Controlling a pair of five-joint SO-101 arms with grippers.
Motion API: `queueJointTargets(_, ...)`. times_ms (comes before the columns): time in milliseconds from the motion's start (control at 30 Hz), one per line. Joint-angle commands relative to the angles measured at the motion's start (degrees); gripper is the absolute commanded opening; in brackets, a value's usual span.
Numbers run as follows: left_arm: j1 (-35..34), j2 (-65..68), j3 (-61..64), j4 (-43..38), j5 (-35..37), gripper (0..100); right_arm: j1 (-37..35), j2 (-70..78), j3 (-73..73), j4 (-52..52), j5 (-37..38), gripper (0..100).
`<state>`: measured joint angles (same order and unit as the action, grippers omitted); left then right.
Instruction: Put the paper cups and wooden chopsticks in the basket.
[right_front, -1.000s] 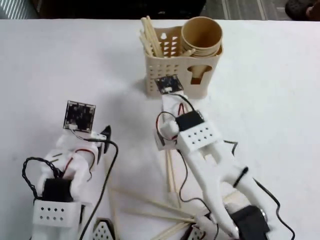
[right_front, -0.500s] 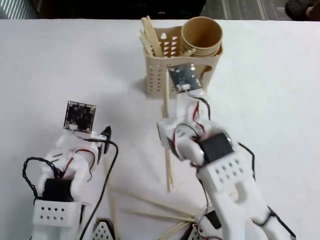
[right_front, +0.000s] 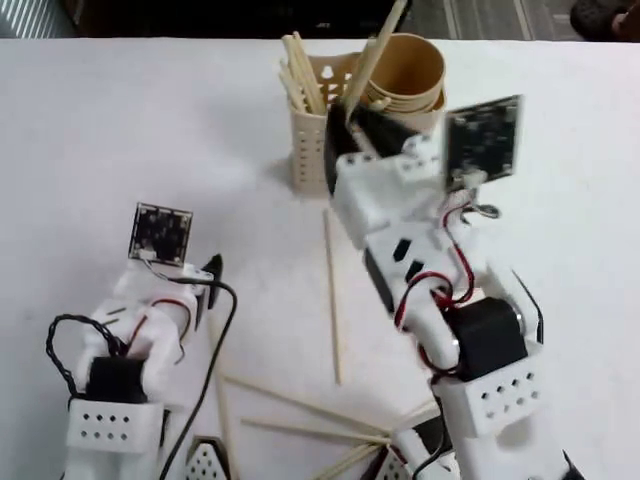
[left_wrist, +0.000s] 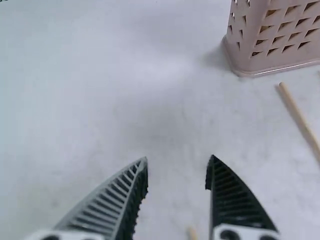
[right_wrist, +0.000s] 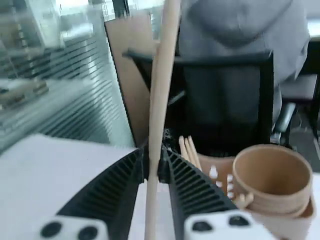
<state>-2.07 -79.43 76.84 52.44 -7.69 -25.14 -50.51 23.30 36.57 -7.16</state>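
A beige slotted basket (right_front: 308, 150) stands at the table's far middle, holding stacked paper cups (right_front: 405, 65) and several wooden chopsticks (right_front: 300, 70). My right gripper (right_front: 350, 120) hovers at the basket's near rim, shut on one chopstick (right_front: 378, 45) that leans up over the basket. The right wrist view has that chopstick (right_wrist: 162, 75) pinched in the gripper (right_wrist: 154, 155), with the cups (right_wrist: 272, 175) behind. Another chopstick (right_front: 332, 300) lies on the table before the basket. My left gripper (left_wrist: 177, 165) is open over bare table at the near left, its fingers holding nothing.
Several more chopsticks (right_front: 300, 410) lie crossed near the front edge between the two arm bases. The left wrist view catches the basket's corner (left_wrist: 270, 35) and two chopstick ends (left_wrist: 300, 120). White table stretches open to the left and right.
My right arm lifted one chopstick off the table and swung it up to the basket's rim. A second chopstick stayed on the table. The left arm kept still.
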Motion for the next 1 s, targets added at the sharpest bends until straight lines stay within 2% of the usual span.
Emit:
queueJointTargets(0,-0.4,-0.7,-0.4,-1.3,-0.2,20,2.5,3.2,-3.9,-11.0,0.6,1.7)
queueJointTargets(233,-0.4,-0.7,-0.4,-1.3,-0.2,20,7.0,18.3,-12.7,-18.4,0.6,1.7)
queueJointTargets(433,-0.4,-0.7,-0.4,-1.3,-0.2,20,9.4,30.7,-21.1,-18.6,0.6,1.7)
queueJointTargets(600,-0.4,-0.7,-0.4,-1.3,-0.2,20,10.5,37.3,-22.2,-18.2,0.6,2.6)
queueJointTargets(800,-0.4,-0.7,-0.4,-1.3,-0.2,20,10.1,36.6,-22.4,-11.6,0.6,20.3)
queueJointTargets(967,-0.4,-0.7,-0.3,-1.3,-0.2,20,10.1,30.7,-25.2,-1.3,0.6,16.3)
